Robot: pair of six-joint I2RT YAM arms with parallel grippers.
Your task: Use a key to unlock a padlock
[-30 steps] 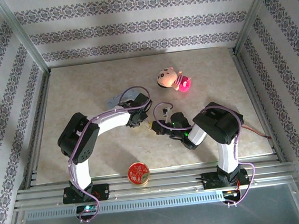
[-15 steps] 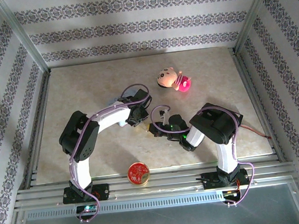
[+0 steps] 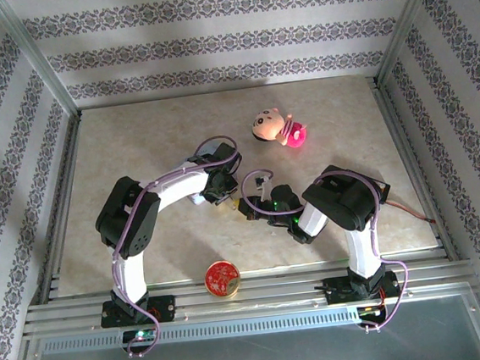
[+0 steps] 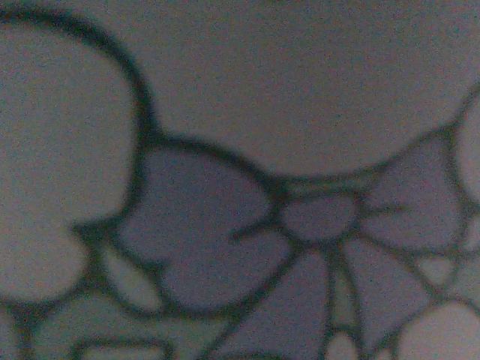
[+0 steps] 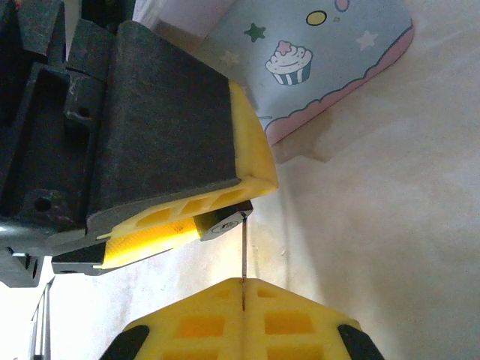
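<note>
Left gripper, shifted closer to right gripper since before, is clamping the padlock just beside the pale blue tin; right gripper is pinching the key, its tip touching the padlock.

readable text: none | blue tin: drawings, no lettering

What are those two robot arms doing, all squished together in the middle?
They are trying to open a tiny lock. The left gripper is shut on the small dark padlock, holding it above the table. The right gripper pinches the thin key and points it at the padlock. The key's tip reaches the padlock, but I cannot tell if it is in the keyhole. A blue tin lies just beyond them.
</note>
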